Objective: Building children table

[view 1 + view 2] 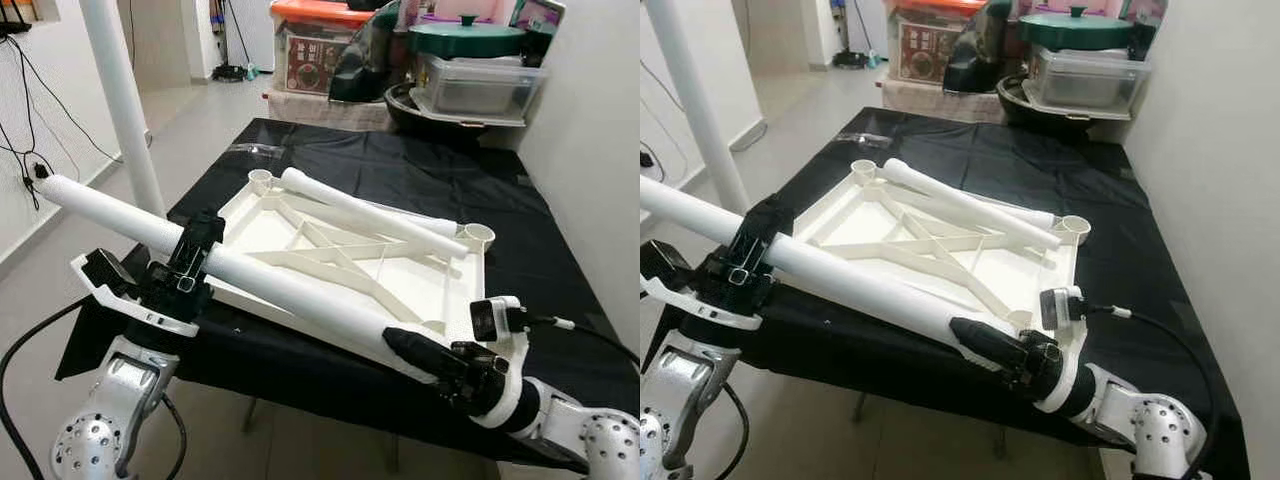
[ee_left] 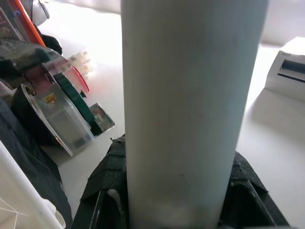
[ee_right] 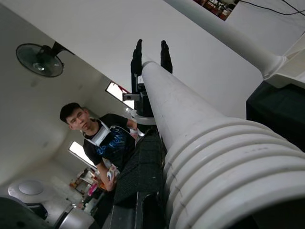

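White plastic leg tube (image 1: pixel 270 285) spans the scene diagonally, held at both ends above the near edge of the black-draped table (image 1: pixel 560 250). Left gripper (image 1: pixel 195 255) is clenched around the tube's upper section; right gripper (image 1: pixel 425 355) is clenched on its lower, ribbed end. Inverted white tabletop (image 1: pixel 420 290) lies on the cloth beyond, with a second leg (image 1: pixel 370 213) lying across it. Storage boxes (image 1: pixel 320 50) stand behind; their label text cannot be read. Right wrist view shows a person (image 3: pixel 102 138) and a wall fan (image 3: pixel 40 59).
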Robot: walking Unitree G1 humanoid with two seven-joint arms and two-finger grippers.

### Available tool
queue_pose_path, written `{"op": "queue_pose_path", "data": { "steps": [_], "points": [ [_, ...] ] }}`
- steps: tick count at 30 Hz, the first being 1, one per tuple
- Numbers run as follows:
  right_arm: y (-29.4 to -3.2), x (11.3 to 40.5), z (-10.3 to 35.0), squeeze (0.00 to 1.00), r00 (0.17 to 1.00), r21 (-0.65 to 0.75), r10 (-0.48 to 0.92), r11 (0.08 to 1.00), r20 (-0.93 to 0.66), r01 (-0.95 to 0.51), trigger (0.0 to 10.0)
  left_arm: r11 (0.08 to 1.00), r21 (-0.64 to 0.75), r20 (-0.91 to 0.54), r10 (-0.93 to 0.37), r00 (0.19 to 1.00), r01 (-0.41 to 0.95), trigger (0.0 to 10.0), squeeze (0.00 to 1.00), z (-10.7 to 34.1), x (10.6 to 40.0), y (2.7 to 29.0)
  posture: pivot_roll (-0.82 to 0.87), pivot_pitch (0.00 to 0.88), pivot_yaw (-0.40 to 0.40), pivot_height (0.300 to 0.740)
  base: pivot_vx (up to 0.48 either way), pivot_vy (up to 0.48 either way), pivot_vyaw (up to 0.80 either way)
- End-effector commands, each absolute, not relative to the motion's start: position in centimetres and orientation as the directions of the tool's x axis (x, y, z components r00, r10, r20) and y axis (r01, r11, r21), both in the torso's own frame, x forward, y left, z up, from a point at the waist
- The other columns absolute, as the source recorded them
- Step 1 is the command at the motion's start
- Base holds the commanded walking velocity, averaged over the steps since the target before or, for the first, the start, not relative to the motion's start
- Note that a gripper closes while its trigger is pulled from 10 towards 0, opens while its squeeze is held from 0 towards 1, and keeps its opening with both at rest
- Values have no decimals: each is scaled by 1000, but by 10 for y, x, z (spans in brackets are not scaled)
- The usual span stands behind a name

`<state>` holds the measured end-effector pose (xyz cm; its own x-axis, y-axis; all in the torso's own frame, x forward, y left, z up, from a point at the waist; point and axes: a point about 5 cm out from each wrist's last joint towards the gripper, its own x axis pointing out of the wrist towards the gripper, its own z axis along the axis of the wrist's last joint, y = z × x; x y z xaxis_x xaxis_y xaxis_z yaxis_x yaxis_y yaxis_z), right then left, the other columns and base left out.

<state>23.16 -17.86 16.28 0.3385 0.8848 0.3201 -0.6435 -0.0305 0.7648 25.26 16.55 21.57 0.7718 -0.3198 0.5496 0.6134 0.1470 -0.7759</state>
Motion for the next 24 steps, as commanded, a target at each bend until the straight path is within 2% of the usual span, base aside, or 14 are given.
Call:
{"op": "queue_pose_path", "data": {
  "steps": [1, 2, 6, 7, 8, 9, 14, 15, 18, 21, 23, 24],
  "points": [
    [-176, 229, 166, 0, 317, 745, 890, -38, 328, -666, 235, 117, -786, 555, -300, 776, 607, 0, 0, 215, 254, 167, 38, 24, -52, 740, 0, 0, 0],
    [-176, 231, 166, 0, 333, 743, 886, -19, 322, -669, 10000, 119, -788, 552, -298, 779, 604, 0, 0, 215, 254, 168, 38, 23, -49, 740, 0, 0, 0],
    [-177, 233, 168, 0, 351, 735, 874, -11, 337, -678, 10000, 126, -786, 551, -299, 779, 605, 0, 0, 215, 255, 168, 39, 24, -54, 740, 0, 0, 0],
    [-177, 234, 169, 0, 361, 733, 866, -9, 345, -680, 10000, 130, -782, 555, -301, 776, 610, 3137, 0, 216, 255, 168, 39, 24, -54, 740, 0, 0, 0],
    [-177, 234, 169, 0, 361, 733, 866, -9, 345, -680, 10000, 130, -782, 555, -301, 776, 610, 3137, 0, 216, 255, 168, 39, 24, -54, 740, 0, 0, 0],
    [-178, 235, 170, 1000, 368, 722, 860, -1, 354, -692, 10000, 135, -778, 557, -304, 773, 614, 10000, 0, 217, 255, 168, 39, 25, -55, 740, 0, 0, 0],
    [-180, 236, 168, 1000, 382, 718, 862, 31, 333, -695, 10000, 144, -774, 561, -295, 774, 616, 10000, 0, 221, 256, 171, 40, 24, -56, 740, 0, 0, 0],
    [-189, 236, 163, 0, 399, 735, 863, 49, 310, -677, 10000, 185, -761, 568, -275, 776, 622, 10000, 0, 228, 260, 179, 37, 21, -59, 740, 0, 0, 0],
    [-192, 236, 162, 0, 406, 738, 864, 61, 298, -672, 10000, 212, -751, 569, -271, 776, 625, 10000, 0, 232, 261, 183, 35, 21, -58, 740, 0, 0, 0],
    [-213, 237, 164, 0, 436, 736, 854, 97, 284, -670, 10000, 276, -718, 597, -228, 769, 639, 10000, 0, 250, 269, 210, 39, 15, -60, 740, 0, 0, 0],
    [-218, 237, 165, 0, 447, 736, 850, 109, 280, -668, 10000, 282, -714, 600, -222, 768, 640, 10000, 0, 253, 271, 214, 35, 13, -56, 740, 0, 0, 0],
    [-222, 238, 163, 0, 464, 731, 848, 145, 256, -667, 10000, 294, -713, 596, -223, 771, 637, 10000, 0, 253, 271, 217, 35, 13, -56, 740, 0, 0, 0]
  ]
}}
